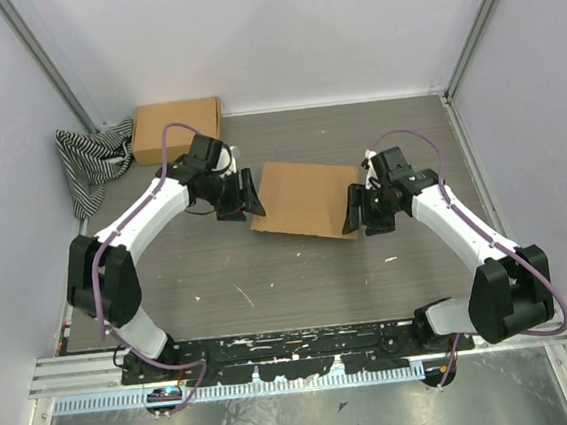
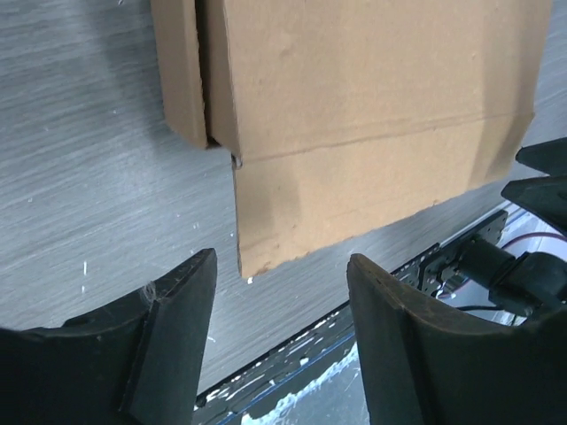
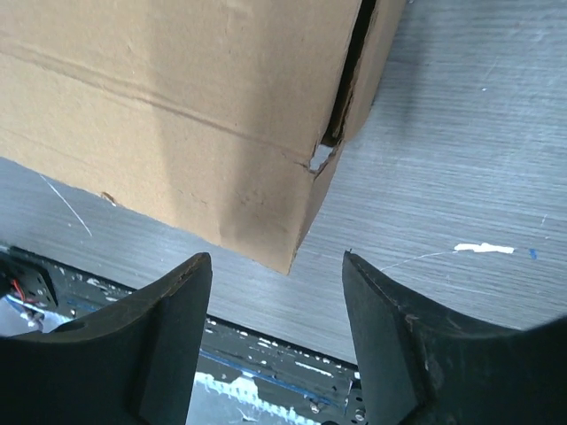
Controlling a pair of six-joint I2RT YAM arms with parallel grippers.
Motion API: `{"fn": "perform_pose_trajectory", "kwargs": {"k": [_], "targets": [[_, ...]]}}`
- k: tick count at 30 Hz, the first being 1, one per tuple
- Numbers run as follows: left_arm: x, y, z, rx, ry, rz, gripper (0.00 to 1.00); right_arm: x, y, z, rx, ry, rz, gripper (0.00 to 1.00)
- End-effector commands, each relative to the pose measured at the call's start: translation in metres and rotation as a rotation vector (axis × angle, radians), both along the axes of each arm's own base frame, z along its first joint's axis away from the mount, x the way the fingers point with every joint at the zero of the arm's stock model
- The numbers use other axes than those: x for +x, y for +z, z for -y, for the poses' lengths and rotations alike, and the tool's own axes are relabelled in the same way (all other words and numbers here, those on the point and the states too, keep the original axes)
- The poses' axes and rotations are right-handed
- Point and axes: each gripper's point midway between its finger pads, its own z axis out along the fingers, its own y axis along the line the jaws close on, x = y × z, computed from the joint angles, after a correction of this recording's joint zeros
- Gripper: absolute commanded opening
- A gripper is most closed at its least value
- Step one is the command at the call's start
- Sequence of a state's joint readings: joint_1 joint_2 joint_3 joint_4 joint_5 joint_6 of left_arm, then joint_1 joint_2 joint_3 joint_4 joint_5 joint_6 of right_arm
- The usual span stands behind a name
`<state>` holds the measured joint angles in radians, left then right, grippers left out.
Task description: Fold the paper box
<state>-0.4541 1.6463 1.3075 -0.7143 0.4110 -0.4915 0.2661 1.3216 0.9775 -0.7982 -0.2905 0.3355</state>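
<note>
The paper box (image 1: 302, 199) lies in the middle of the table (image 1: 269, 274), at the centre of the top view. Its lid is down, so it looks like a flat closed parcel turned slightly askew. From that, the folding seems nearly finished, and the step in hand is probably seating the two side ends.

Both wrist views show a dark gap between the front wall and the side panel near the corner, so the ends are not flush. To do this well, each gripper should come in level with the table and press its side panel squarely inward. Both arms should act together, so the light box is squeezed between them rather than pushed across the smooth top. Pressing only at a corner could twist the box or crush the ragged edge visible in the right wrist view.

The left gripper (image 1: 242, 198) stands just beside the box's left end in the top view, spread wide and holding nothing. From above I cannot tell whether it touches the box. In the left wrist view the box's lower corner sits just above the gap between the fingers (image 2: 168, 336), clear of both.

The right gripper (image 1: 356, 211) stands at the box's right end, also spread and empty. In its own view the corner points down into the gap and touches neither finger.

A second cardboard box (image 1: 177, 127) and a striped cloth (image 1: 93, 161) lie at the upper left, well apart.
</note>
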Motion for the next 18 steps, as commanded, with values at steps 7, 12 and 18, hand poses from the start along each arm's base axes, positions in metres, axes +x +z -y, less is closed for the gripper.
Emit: {"fn": "perform_pose_trajectory", "kwargs": {"k": [7, 12, 18], "targets": [[0.013, -0.023, 0.010, 0.010, -0.013, -0.043, 0.62, 0.032, 0.007, -0.005, 0.022, -0.053, 0.087, 0.61], [0.013, -0.035, 0.008, 0.042, -0.033, -0.063, 0.59, 0.034, -0.005, -0.008, 0.025, -0.046, 0.055, 0.59], [0.011, -0.050, 0.007, 0.074, -0.052, -0.090, 0.55, 0.034, -0.019, -0.011, 0.028, -0.038, 0.010, 0.55]]}}
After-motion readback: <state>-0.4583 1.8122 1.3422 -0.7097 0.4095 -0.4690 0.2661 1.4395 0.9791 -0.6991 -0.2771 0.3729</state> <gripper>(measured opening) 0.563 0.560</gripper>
